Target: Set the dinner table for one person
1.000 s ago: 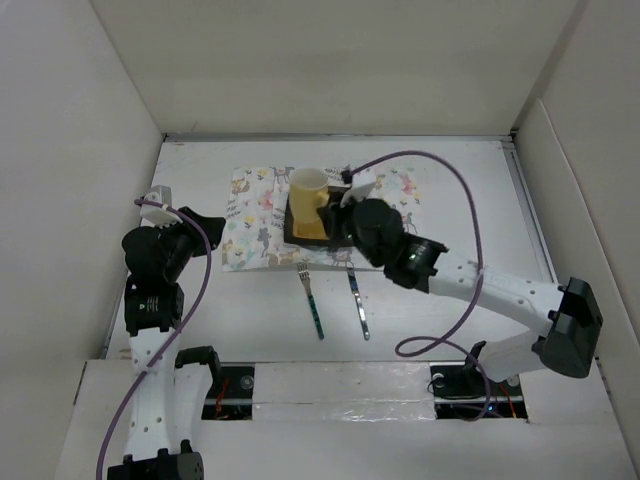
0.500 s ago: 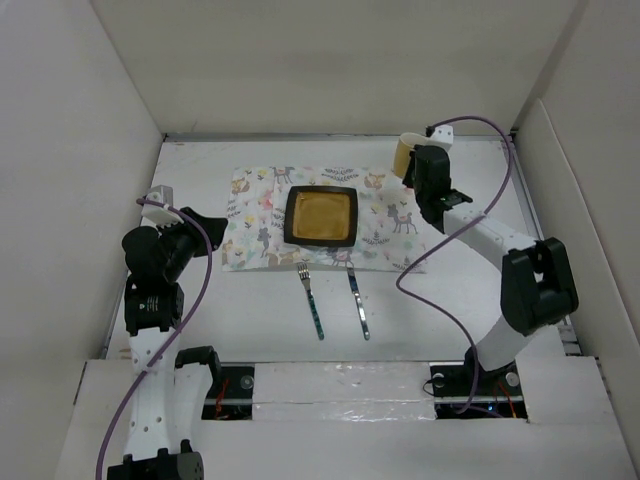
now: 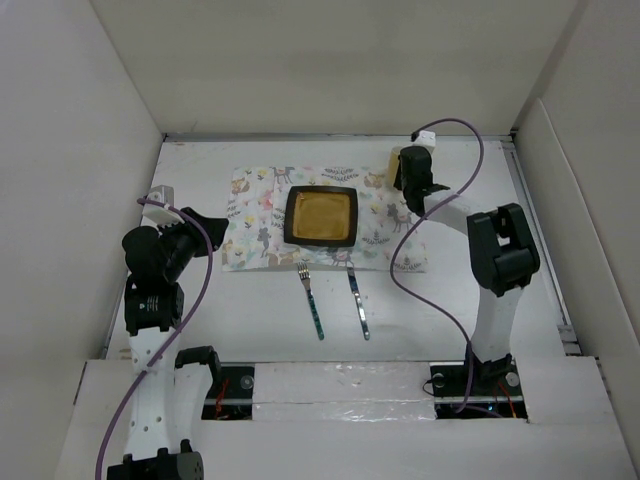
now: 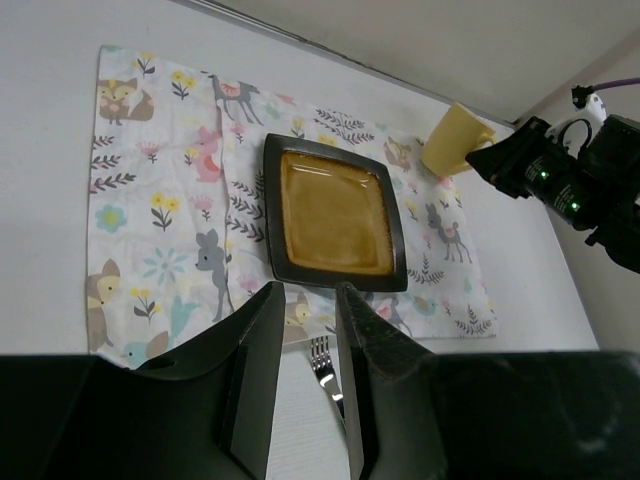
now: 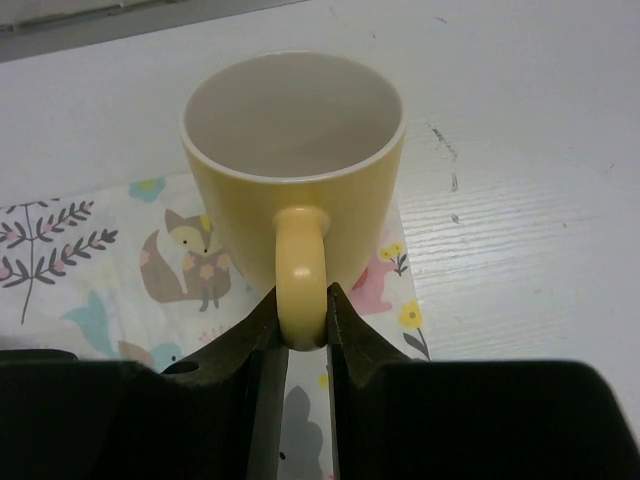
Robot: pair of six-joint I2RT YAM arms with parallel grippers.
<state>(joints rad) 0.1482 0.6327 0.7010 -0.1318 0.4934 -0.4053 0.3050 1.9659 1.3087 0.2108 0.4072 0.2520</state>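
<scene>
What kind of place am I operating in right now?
Probably a lab test cell rather than a real dining room. Bare white panel walls box in the dinner table. The single placemat, plate and fork look like a staged setting.

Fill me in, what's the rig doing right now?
The right gripper is shut on the handle of the yellow mug, holding it upright at the far right corner of the placemat. Whether it is set down is unclear. A square brown plate sits mid-placemat. A fork and knife lie on the white table by its near edge. The left gripper hangs open and empty.
</scene>
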